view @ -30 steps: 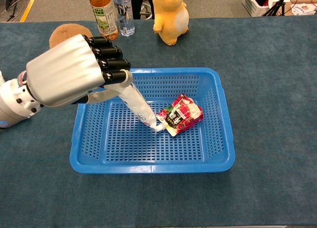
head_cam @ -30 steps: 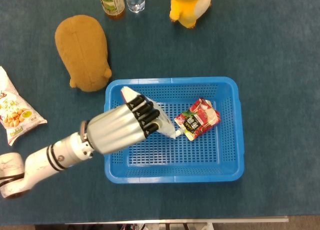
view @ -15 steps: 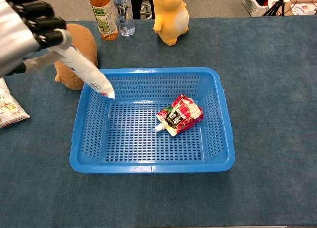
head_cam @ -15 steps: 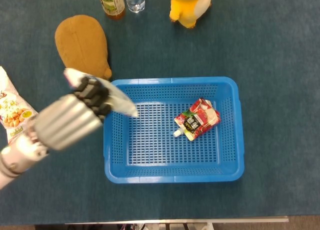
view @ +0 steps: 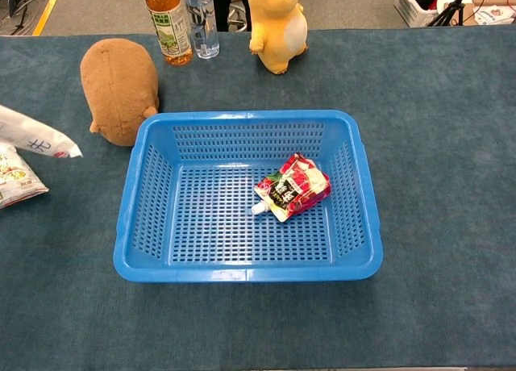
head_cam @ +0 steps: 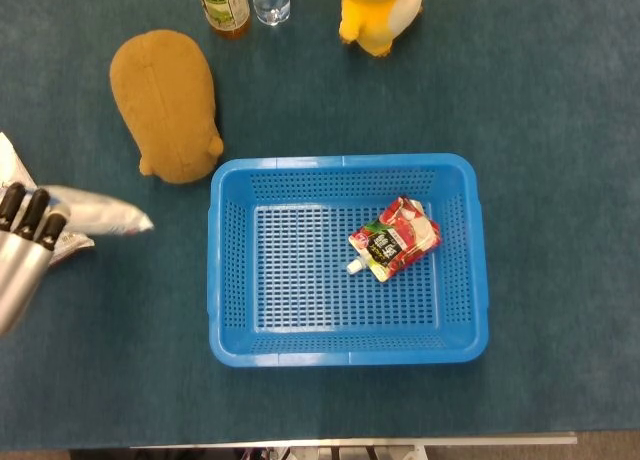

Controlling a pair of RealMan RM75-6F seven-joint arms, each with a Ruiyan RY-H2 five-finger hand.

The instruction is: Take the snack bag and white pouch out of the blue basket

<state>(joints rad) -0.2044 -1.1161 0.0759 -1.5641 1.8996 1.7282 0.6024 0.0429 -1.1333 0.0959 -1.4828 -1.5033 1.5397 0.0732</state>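
Since the frame 0.5 s earlier, the left hand has carried the white pouch from the upper-left corner of the blue basket to the far left edge of the head view, well apart from the basket. Its fingers are clamped on the pouch's left end; the free end projects to the right.

1. Pouch placement: held off the table, probably because release has not yet occurred. It sits just above the snack bag, which lies flat on the table at the left edge of the chest view.
2. Pouch axis: long axis runs roughly left-right, tilted slightly downward toward the right; the tip points toward the basket.
3. Basket contents: 1 red spouted drink pouch remains at centre right, spout toward lower left.
4. Right hand: not visible in either view.

Judgement: both named items are already out; only set-down remains.
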